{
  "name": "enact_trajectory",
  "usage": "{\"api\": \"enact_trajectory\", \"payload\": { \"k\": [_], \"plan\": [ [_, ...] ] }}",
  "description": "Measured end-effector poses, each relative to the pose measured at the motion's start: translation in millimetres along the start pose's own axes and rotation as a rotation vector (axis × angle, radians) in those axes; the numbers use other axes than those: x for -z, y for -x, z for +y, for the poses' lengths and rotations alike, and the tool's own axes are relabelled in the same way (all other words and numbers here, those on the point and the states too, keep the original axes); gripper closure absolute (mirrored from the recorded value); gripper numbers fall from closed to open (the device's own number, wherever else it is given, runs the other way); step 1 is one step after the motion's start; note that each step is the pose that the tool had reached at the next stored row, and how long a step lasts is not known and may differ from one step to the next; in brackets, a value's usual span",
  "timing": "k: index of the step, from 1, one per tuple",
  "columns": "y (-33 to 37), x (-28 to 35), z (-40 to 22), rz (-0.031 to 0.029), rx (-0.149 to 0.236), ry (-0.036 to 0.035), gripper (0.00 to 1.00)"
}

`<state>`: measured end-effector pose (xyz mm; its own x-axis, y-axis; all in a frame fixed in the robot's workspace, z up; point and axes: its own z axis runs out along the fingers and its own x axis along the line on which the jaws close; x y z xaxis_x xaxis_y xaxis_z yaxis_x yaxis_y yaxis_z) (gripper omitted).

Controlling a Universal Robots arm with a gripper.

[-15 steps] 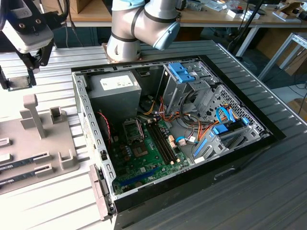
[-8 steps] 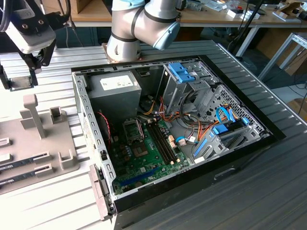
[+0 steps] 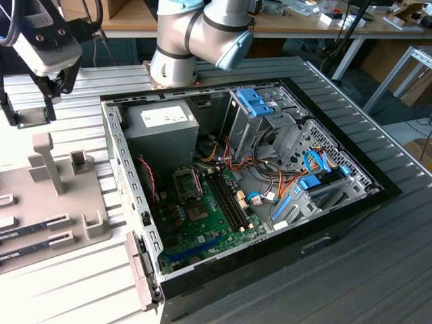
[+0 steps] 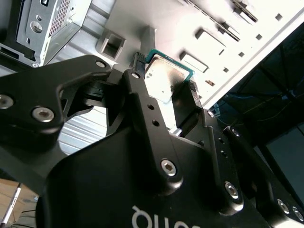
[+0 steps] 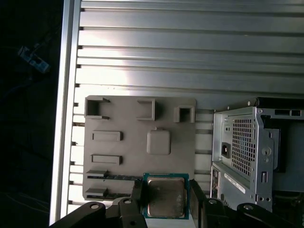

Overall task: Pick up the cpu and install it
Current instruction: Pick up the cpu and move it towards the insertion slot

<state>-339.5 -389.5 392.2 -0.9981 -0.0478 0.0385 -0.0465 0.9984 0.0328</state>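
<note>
green-rimmed cpu (image 5: 164,198) sits clamped by two edges in your gripper (image 4: 164,80), up above the grey tray (image 5: 128,147), well apart from the case (image 3: 120,162); a tilt in that thin hold could likely drop or misseat it.

Glare bleaches the slatted table (image 3: 67,283) white on the exterior view's left of the computer case (image 3: 115,162) — the case's interior lies in shadow. The cpu (image 4: 164,80) lid shines bright in the second wrist view.
</note>
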Motion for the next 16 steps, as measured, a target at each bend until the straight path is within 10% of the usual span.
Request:
{"api": "enact_trajectory", "payload": {
  "k": [16],
  "plan": [
    [8.0,-1.8,-0.4,0.0000,0.000,0.0000,0.53]
  ]
}}
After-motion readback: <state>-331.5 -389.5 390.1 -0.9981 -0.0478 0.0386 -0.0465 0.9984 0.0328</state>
